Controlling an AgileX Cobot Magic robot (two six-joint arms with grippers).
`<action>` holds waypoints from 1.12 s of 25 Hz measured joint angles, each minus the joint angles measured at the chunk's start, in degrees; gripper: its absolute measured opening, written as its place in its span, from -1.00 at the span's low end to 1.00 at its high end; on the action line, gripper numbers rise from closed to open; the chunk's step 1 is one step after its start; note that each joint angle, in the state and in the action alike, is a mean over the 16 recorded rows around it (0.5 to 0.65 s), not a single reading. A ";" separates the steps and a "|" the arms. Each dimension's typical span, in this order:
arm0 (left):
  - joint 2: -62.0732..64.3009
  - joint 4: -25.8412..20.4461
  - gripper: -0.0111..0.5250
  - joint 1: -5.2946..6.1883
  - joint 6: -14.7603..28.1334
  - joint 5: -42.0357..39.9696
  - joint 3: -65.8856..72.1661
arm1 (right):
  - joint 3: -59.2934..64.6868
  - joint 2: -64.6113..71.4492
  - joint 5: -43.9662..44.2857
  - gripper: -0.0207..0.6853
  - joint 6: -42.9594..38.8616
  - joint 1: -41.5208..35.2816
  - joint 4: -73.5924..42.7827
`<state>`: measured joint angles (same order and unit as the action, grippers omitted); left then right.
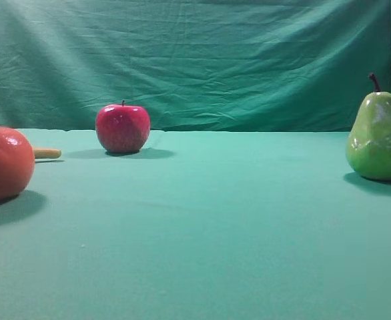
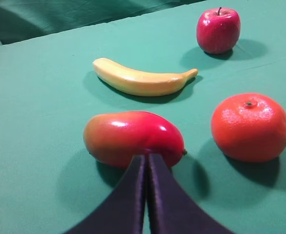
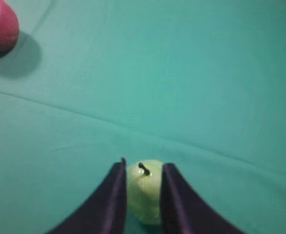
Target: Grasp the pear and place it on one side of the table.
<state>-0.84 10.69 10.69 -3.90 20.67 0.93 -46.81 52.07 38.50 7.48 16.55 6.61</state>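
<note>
Fingers (image 3: 117, 195) of the right arm are open and clear of the pear (image 3: 144, 190), which stands upright beyond their tips on the desk (image 3: 182, 87); once it is gripped, a straight, steady lift should keep it from slipping, while the left fingers (image 2: 133, 195) sit pressed together, empty.

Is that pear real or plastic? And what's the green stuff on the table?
The pear looks like plastic, though that is a guess: its skin is very glossy with hard white glints. The table wears a matte teal-green cloth, with a soft crease showing in the right wrist view.
</note>
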 joint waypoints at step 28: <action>0.00 0.00 -0.96 0.00 0.00 0.00 0.00 | 21.00 -35.32 -5.34 -0.94 0.10 -3.89 -3.12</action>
<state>-0.84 10.69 10.69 -3.90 20.67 0.93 -25.81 16.75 33.16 7.58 12.65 3.49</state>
